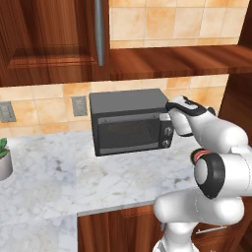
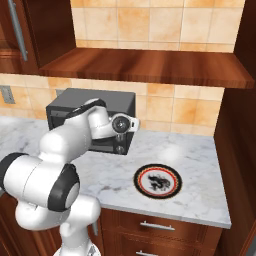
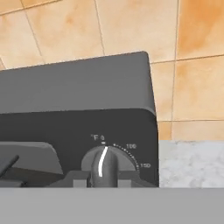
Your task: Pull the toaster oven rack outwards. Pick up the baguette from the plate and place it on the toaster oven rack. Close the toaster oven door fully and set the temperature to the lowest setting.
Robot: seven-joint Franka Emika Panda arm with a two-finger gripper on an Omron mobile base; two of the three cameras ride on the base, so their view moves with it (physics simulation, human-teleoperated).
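Observation:
The dark grey toaster oven (image 1: 127,104) stands on the marble counter against the tiled wall, its door (image 1: 129,132) shut upright. My gripper (image 1: 170,118) is at the top knob (image 3: 104,167) of the knob column, and grey fingers (image 3: 77,178) flank the knob on both sides. The knob's white line points just right of the 0 mark. In the right base view my wrist covers the front of the oven (image 2: 122,100). The plate (image 2: 157,181) with the orange-red rim lies bare on the counter to the oven's right. The rack and the baguette are dimly visible through the door's glass.
A wooden shelf (image 1: 182,60) runs over the oven, and a cabinet door with a long handle (image 1: 100,34) hangs at upper left. A potted plant (image 1: 4,158) stands at the counter's far left. A wooden side wall (image 2: 235,150) bounds the counter (image 2: 200,150) on the right.

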